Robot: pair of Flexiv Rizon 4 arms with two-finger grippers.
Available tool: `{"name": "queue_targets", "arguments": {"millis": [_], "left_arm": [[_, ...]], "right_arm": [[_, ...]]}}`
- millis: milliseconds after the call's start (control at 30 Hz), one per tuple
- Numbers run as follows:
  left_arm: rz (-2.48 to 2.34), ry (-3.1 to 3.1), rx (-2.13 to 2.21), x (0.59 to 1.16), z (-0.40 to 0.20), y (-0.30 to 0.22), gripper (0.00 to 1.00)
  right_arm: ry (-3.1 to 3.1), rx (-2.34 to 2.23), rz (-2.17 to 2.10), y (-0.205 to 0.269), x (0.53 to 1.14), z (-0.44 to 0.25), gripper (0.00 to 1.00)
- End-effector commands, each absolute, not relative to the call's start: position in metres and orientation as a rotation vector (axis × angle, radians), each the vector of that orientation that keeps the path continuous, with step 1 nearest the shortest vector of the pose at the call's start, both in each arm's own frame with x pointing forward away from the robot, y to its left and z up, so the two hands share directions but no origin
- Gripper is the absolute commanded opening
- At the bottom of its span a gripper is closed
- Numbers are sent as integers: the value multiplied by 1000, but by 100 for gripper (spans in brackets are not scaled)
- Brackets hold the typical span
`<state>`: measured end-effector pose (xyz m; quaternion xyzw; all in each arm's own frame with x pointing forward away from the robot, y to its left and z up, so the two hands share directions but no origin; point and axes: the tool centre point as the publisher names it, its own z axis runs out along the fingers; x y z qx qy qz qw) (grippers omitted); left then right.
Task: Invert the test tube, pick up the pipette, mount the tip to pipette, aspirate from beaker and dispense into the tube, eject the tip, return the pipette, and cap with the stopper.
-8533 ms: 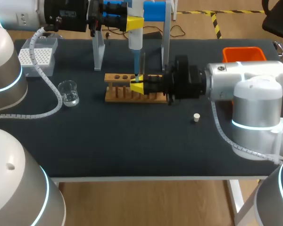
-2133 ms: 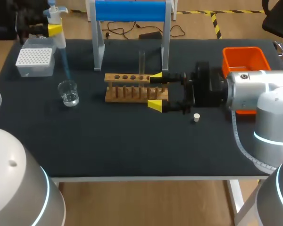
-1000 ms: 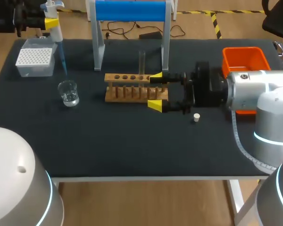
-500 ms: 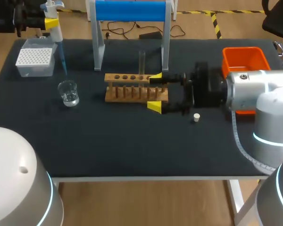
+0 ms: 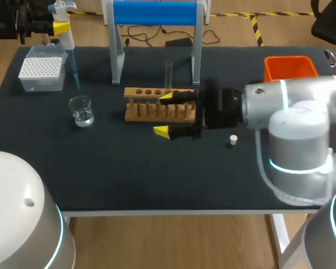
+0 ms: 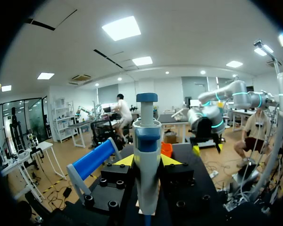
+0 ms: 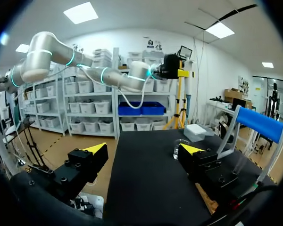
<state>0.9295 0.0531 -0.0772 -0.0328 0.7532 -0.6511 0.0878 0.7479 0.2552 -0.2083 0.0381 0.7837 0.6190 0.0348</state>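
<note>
black worktop [image 5: 157, 174] under both arms. right arm [image 5: 291, 112] in from the right, lying low across the middle. right pincer [image 5: 164, 114] spread wide, holding nothing, one yellow tip over the far side of the wooden rack [image 5: 143, 92], the other just off its near side; contact with the rack not clear. blue-topped stand [image 5: 154, 12] at the far edge, behind the rack. orange bin [image 5: 289, 58] in the far right corner, partly hidden by the right arm. white tip box [image 5: 42, 70] in the far left corner. glass beaker [image 5: 81, 110] near the tip box, toward the front.

left pincer [image 5: 57, 26] above the far left corner, pinching the pipette [image 5: 67, 39] from both sides. long axis upright, blue tip mounted and pointing down over the gap between tip box and beaker. likely step: ejecting the tip. bin well apart, across the whole worktop, with stand, rack and right arm between; open room only along the front edge or high above.

test tube [image 5: 168, 73] upright in the rack, mouth open. small white stopper [image 5: 233, 139] beside the right arm's wrist, behind its fingertips; right arm far nearer than left.
</note>
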Motion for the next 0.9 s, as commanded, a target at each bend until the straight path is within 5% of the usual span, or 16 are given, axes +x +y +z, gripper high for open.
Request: {"name": "queue_targets", "arguments": {"millis": [33,900], "left_arm": [[-1938,2240,-98,930,-78,53,0],[-1938,2240,-98,930,-78,53,0]], "right_arm": [[2446,77,1866,319,772,-227,100],[2421,213,1680,394,826,-298,100]]}}
